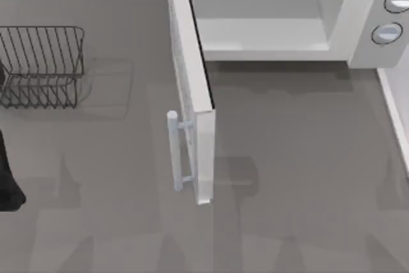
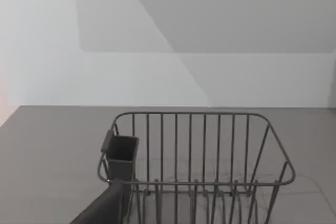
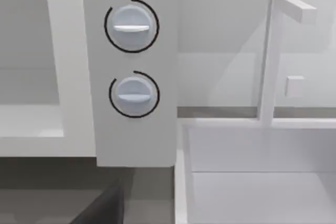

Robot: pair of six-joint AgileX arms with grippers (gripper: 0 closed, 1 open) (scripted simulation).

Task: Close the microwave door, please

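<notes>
The microwave (image 1: 367, 4) stands at the back of the table, its pale cavity (image 1: 268, 17) exposed. The microwave door (image 1: 192, 87) is swung wide open and juts toward the table's front, seen edge-on. Its pale-blue bar handle (image 1: 174, 151) is on the side facing the left. Two round grey-blue knobs (image 1: 388, 32) sit on the panel at the right, and the right wrist view shows them close up (image 3: 131, 26). My left arm (image 1: 7, 183) is parked at the table's left edge, well away from the door. A dark part of each gripper shows in its wrist view: left gripper (image 2: 105, 208), right gripper (image 3: 100, 208).
A dark wire rack (image 1: 41, 65) stands at the back left, and the left wrist view faces it (image 2: 199, 156) with a small grey cup (image 2: 122, 153) hung on its side. A white basin (image 3: 262, 177) with a tap (image 3: 273, 51) adjoins the microwave on the right.
</notes>
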